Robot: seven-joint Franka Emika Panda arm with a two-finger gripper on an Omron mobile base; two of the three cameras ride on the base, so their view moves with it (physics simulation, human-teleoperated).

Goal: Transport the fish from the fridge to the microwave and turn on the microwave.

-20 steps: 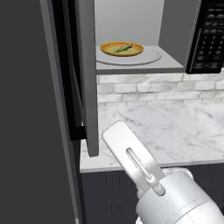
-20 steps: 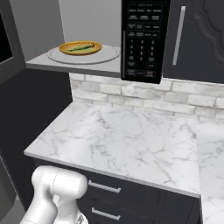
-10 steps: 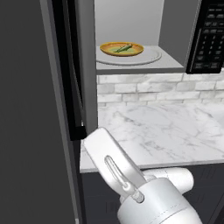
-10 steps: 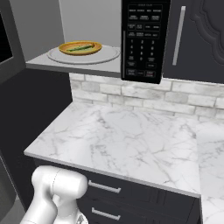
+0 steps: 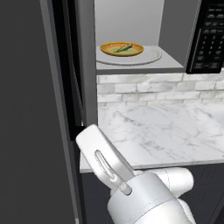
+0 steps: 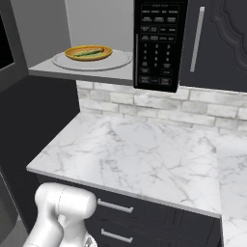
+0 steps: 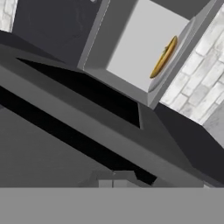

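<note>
the fish (image 5: 123,48) lies on a shallow orange-brown plate (image 5: 135,49) that rests on the round pale turntable (image 5: 151,57) inside the microwave (image 6: 159,43), so the carrying part of the task looks done; what is left, by my judgement, is closing the door and pressing the keypad. the microwave stands open: its pale grey cavity is exposed, and the dark door (image 5: 72,83) hangs swung out at the left of the left base view, seen nearly edge-on. the arm reaches low beside that door edge, likely placed there to push it closed, though whether it touches the door cannot be told. the gripper's fingertips (image 7: 114,181) sit pressed together at the bottom of the hand view, holding nothing, which suits a push rather than a grasp.

the fish is slender and olive-green, lying flat along the plate. the keypad (image 6: 157,46) is a glossy black panel of small rectangular buttons on the oven's right side. below runs a white marble counter (image 6: 144,159) with grey veining, smooth and flat, backed by a pale brick backsplash (image 6: 202,106) with rough courses. dark drawer fronts (image 6: 144,217) with slim metal pulls sit beneath.
</note>
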